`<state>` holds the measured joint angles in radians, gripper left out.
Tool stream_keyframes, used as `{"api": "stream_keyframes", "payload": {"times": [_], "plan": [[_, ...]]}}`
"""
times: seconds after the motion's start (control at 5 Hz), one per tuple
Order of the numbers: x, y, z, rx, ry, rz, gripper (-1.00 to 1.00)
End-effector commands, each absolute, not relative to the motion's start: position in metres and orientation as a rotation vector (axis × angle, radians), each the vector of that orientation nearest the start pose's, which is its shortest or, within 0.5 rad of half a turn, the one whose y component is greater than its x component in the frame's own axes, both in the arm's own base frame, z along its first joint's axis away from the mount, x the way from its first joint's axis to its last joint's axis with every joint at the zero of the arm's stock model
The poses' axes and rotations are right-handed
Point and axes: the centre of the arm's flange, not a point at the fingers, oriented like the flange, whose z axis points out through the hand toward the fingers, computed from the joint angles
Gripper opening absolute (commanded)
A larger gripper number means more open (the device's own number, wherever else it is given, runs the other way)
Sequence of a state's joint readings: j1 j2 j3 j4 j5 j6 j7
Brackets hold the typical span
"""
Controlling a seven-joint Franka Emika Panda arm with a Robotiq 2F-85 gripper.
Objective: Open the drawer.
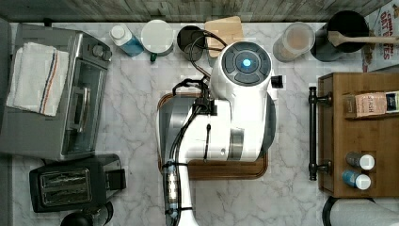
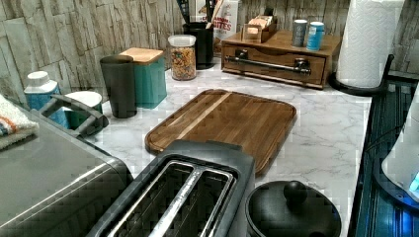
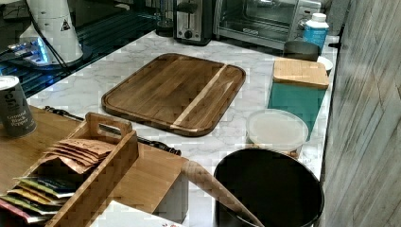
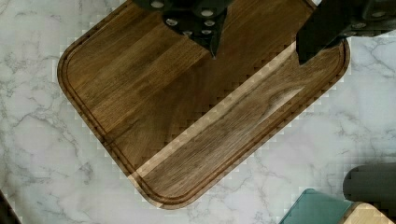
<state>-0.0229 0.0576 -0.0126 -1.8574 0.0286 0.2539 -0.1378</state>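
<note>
Though wood-grained, drawer (image 2: 276,58) (black bar handle (image 2: 269,64)) flat-fronted, shallow.

Below my wrist: cutting board (image 4: 187,116) — grained wood, satin; counter (image 4: 42,154) — veined marble. Off to the side: drawer (image 2: 276,59) — matt wood, black metal bar.

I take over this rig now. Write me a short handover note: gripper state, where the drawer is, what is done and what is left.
Gripper: open, empty, hanging above the cutting board.
Drawer: shut, in the wooden organizer at the far end of the counter in the left view; its black bar handle faces the cutting board.
Done: nothing on the drawer yet.
Left: move to the handle, grip it, pull the drawer out.
</note>
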Motion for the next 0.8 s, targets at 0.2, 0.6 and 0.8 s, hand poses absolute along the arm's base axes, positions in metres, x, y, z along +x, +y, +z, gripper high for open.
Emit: {"api": "stream_keyframes", "payload": {"times": [0.2, 0.6, 0.8], "plan": [[0.566, -0.018, 0.473, -2.952, 1.066, 0.163, 1.0], [0.529, -0.069, 0.452, -3.076, 0.655, 0.074, 1.0], [0.516, -0.111, 0.446, -3.107, 0.446, 0.003, 1.0]]}}
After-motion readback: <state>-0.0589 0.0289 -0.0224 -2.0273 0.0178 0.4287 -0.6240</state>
